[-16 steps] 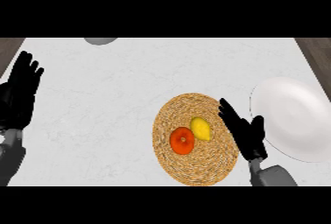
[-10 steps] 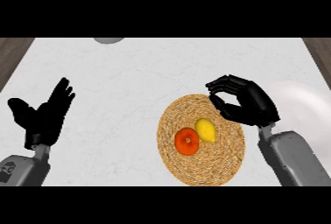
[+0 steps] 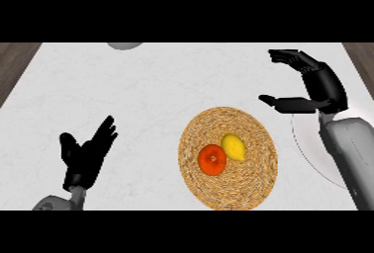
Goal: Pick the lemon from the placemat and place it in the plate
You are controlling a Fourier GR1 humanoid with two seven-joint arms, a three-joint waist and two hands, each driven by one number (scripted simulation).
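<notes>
A yellow lemon (image 3: 234,147) lies on the round woven placemat (image 3: 229,184) in the head view, touching an orange fruit (image 3: 211,159) at its lower left. The white plate (image 3: 305,150) is at the right, mostly hidden behind my right forearm. My right hand (image 3: 315,85) is raised above and to the right of the placemat, open, with fingers and thumb spread wide apart and nothing between them. My left hand (image 3: 88,152) rests open at the lower left, fingers up, well away from the placemat.
A grey object (image 3: 125,45) shows partly at the counter's far edge. Dark wooden floor (image 3: 15,59) runs past the counter's left and right edges.
My right hand rose from beside the lemon to above and right of the placemat and opened wide. My left hand moved down and inward. The lemon stays on the placemat.
</notes>
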